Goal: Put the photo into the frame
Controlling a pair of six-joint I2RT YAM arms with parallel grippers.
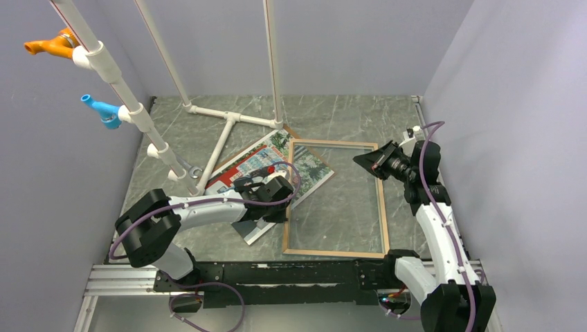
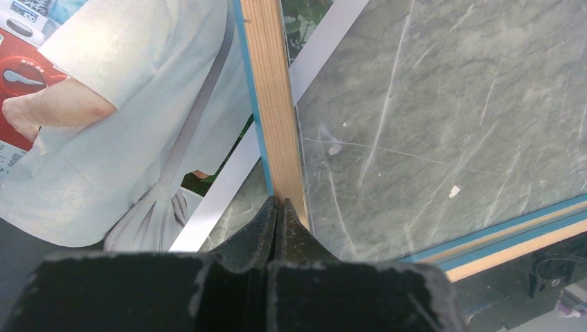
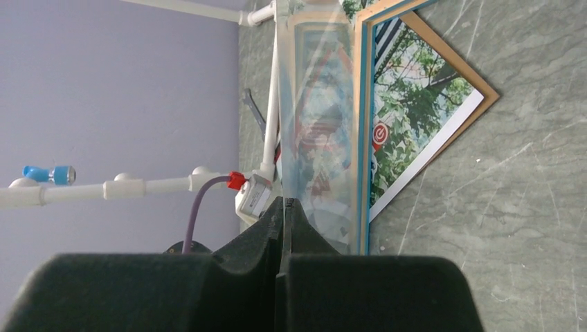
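The frame (image 1: pixel 333 252) lies at the table's middle, light wood face up, its clear pane showing the grey table. The photo (image 1: pixel 257 163) lies face up and askew to its left, one corner under the frame. My left gripper (image 1: pixel 285 202) is shut, its tips (image 2: pixel 277 204) touching the frame's left wooden rail (image 2: pixel 271 83), beside the photo (image 2: pixel 124 104). My right gripper (image 1: pixel 367 160) is shut at the clear pane's edge, well above the table. In the right wrist view (image 3: pixel 282 202) the pane (image 3: pixel 322 124) rises steeply towards it, over the photo (image 3: pixel 415 104).
The brown backing board (image 3: pixel 486 95) lies under the photo, its corner showing (image 1: pixel 287 129). A white pipe stand (image 1: pixel 228 131) is at the back, a spanner (image 1: pixel 194 171) beside the photo. Orange (image 1: pixel 52 45) and blue (image 1: pixel 100 109) fittings hang at the left. Walls enclose the table.
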